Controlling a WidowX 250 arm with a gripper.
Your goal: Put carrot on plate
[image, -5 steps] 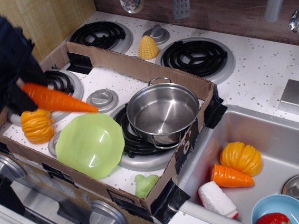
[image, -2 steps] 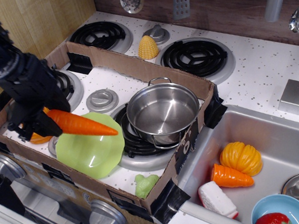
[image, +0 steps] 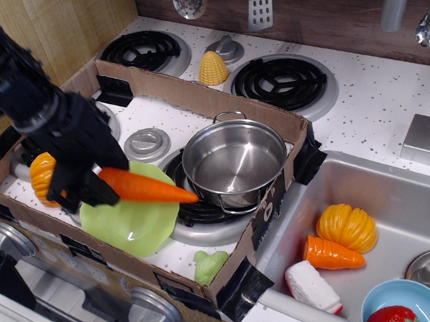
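Tightly clamped claw [image: 94,184] around carrot [image: 147,186]

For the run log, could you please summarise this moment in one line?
claw: shut on carrot | carrot: held over plate, tip toward pot | release: pending

From my remote station I see a black gripper [image: 88,184], a bright orange carrot [image: 147,187], a lime-green plate [image: 133,218] and a shiny steel pot [image: 234,163]. The surface [image: 376,92] is white with dark speckles; the box [image: 193,94] is brown cardboard patched with black tape. A yellow corn [image: 212,68] sits behind.
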